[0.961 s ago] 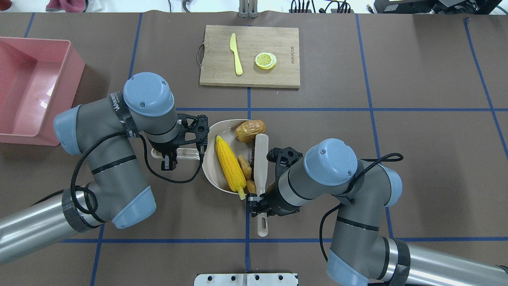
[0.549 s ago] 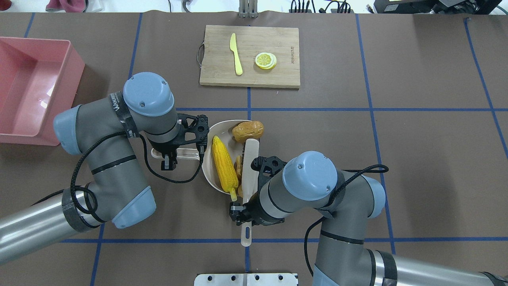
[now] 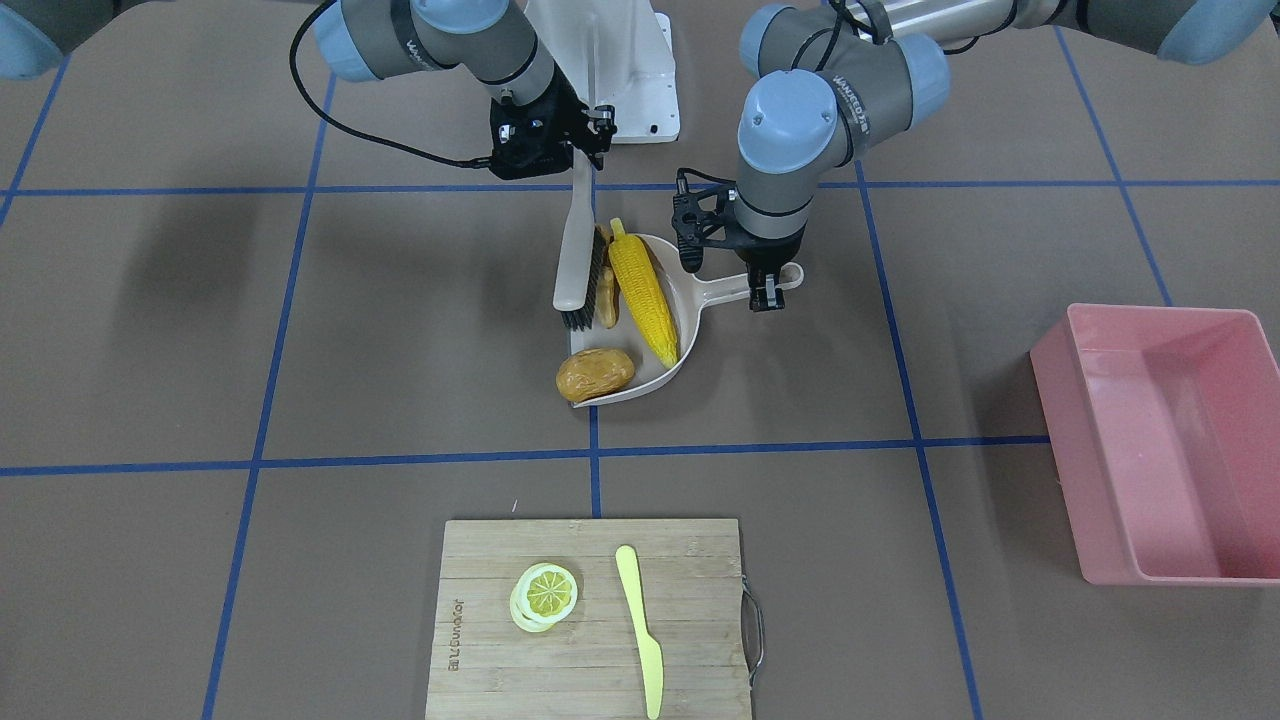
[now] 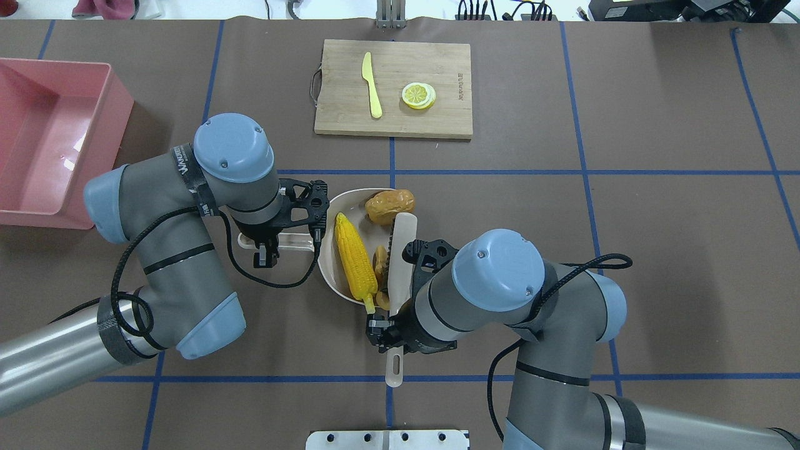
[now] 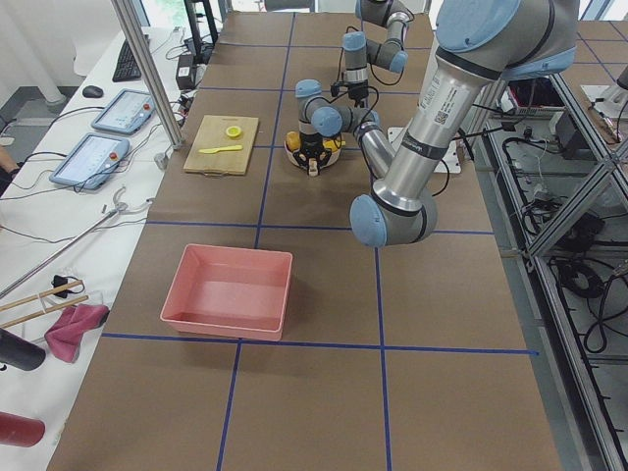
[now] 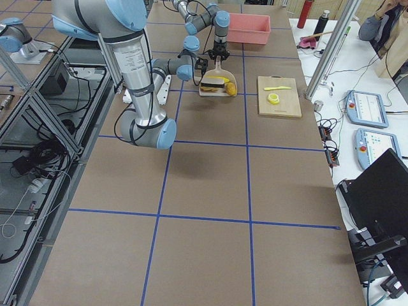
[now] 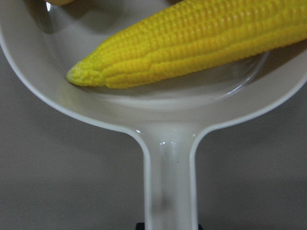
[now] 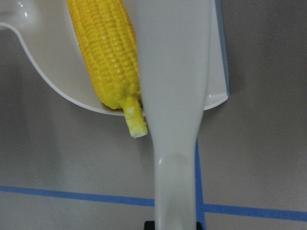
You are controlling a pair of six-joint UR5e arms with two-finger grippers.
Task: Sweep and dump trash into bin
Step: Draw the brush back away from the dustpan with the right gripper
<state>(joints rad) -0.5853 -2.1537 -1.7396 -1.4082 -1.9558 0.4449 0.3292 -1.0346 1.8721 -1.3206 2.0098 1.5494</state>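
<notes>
The yellow corn cob [image 4: 355, 256] lies in the beige dustpan [image 4: 332, 275]; it also shows in the left wrist view [image 7: 192, 48]. The tan ginger root [image 4: 379, 259] lies between the corn and the brush [image 4: 400, 250], partly hidden by it. The brown-orange potato [image 4: 390, 206] sits at the far corner of the pan's mouth. My left gripper [image 4: 265, 247] is shut on the dustpan handle. My right gripper [image 4: 392, 334] is shut on the brush handle, with the bristles against the ginger. The pink bin [image 4: 37, 144] stands at the far left, empty.
A wooden cutting board [image 4: 437, 119] lies at the far middle with a yellow plastic knife [image 4: 372, 84] and lemon slices [image 4: 419, 95] on it. A metal mount plate [image 4: 387, 439] sits at the near edge. Blue tape lines cross the brown table cover.
My right arm swept the brush left, pushing corn and ginger deeper into the dustpan, then drew back slightly right. The left arm and dustpan have not moved.
</notes>
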